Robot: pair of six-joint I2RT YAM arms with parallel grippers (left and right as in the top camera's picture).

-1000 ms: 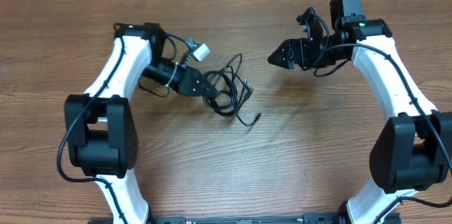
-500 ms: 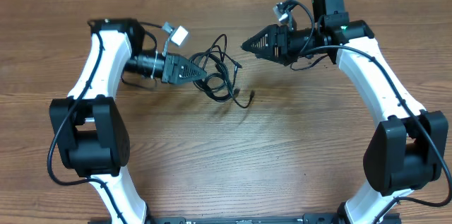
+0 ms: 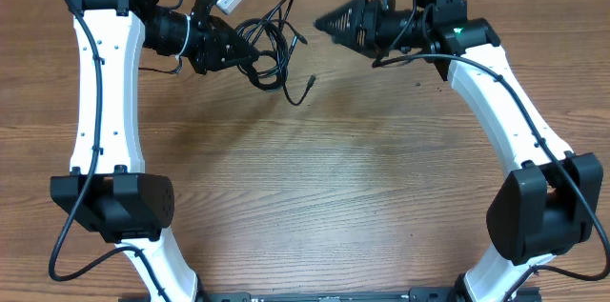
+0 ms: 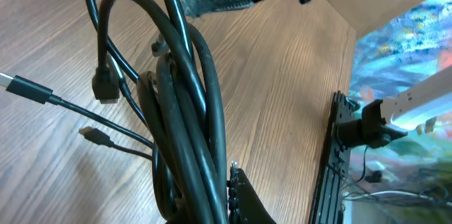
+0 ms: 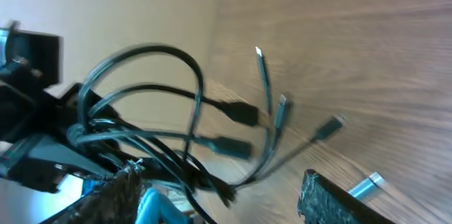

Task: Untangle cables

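Raised and swung toward table's far edge since earlier frame: left gripper [image 3: 246, 54], jaws pressed together on cables [image 4: 187, 111]. Glossy black round cords loop ahead of fingertips, plug ends [image 5: 244, 114] dangling. Right gripper [image 3: 322, 24] nearer, fingers spread, just beside bundle. Wood-grain tabletop [image 3: 334, 178] below.

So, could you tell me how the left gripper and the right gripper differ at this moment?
The left gripper is shut on the cables; the right gripper is open and holds nothing. The left gripper touches the cables; the right gripper appears just clear of them. Both point towards the cables.
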